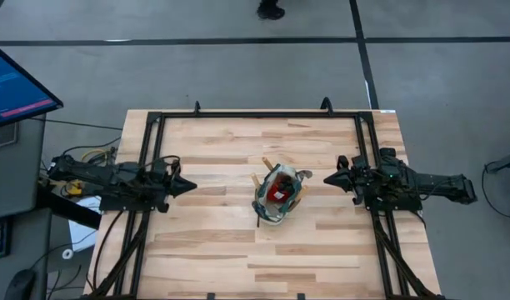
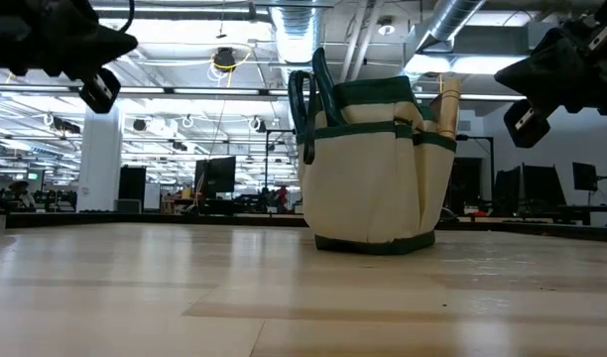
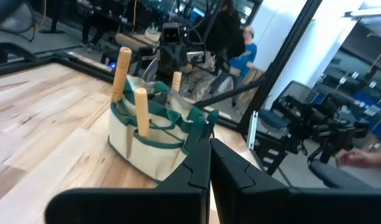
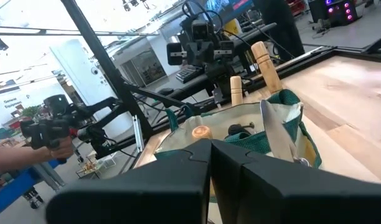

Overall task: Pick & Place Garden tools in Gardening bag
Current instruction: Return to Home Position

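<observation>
The gardening bag (image 1: 279, 195) stands upright on its base at the table's middle; it also shows in the low view (image 2: 373, 164). Pale wooden handles stick up out of it (image 3: 122, 71) (image 4: 264, 62), and a red object (image 1: 279, 191) lies inside. My left gripper (image 1: 191, 187) hovers shut to the bag's left, above the table. My right gripper (image 1: 328, 178) hovers shut to the bag's right. Both point at the bag and hold nothing.
A black metal frame (image 1: 259, 115) runs along the table's far edge and down both sides. A monitor (image 1: 13, 83) stands off the table's left. A person's hand (image 4: 60, 149) shows in the room beyond the table.
</observation>
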